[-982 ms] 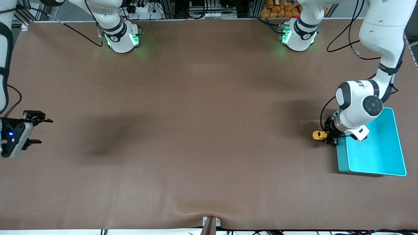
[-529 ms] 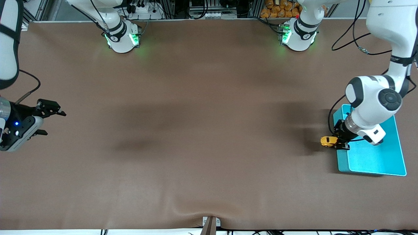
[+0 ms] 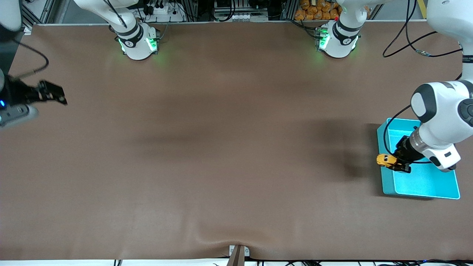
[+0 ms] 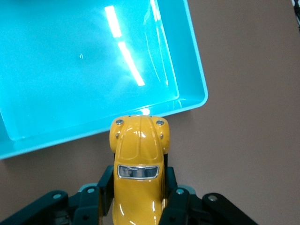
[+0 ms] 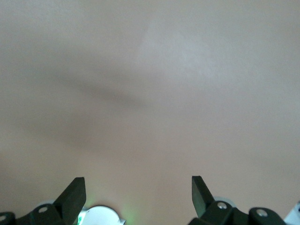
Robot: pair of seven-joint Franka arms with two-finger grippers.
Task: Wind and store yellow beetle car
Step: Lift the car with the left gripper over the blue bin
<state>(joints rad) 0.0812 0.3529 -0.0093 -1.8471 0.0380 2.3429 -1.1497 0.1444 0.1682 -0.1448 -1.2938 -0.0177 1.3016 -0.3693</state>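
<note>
I see the brown table [image 3: 221,147] filling the front view, both arm bases along its top edge w/ green lights on. At the left arm's end sits the turquoise bin [image 3: 436,184], a shallow rectangular tray, interior bare where I can see it, glare streaks on its floor in the left wrist view [image 4: 70,70]. Left arm reaches down over that bin; the left gripper [image 3: 398,164] hangs over the bin's edge toward the table's middle, fingers [image 4: 180,201] pressed against both flanks of the yellow beetle car [image 3: 385,160], so jaws are clamped on it. The car is up off the surface, held approx. level. From the left wrist cam the car [image 4: 139,166] shows roof, a dark window and two small round lights at the end pointing to the bin; that end overlaps the bin's rim near one corner, rest of the body is over bare table. Wheels not visible from either cam. Right arm is rising at its own end of the table: right gripper [image 3: 51,94] in the air over bare table near that edge, somewhat blurred in the front view, prob. pointing toward the table's middle. Right wrist cam shows its two finger tips [image 5: 75,192] well apart w/ table and part of a white arm base between them, i.e. jaws apart.
</note>
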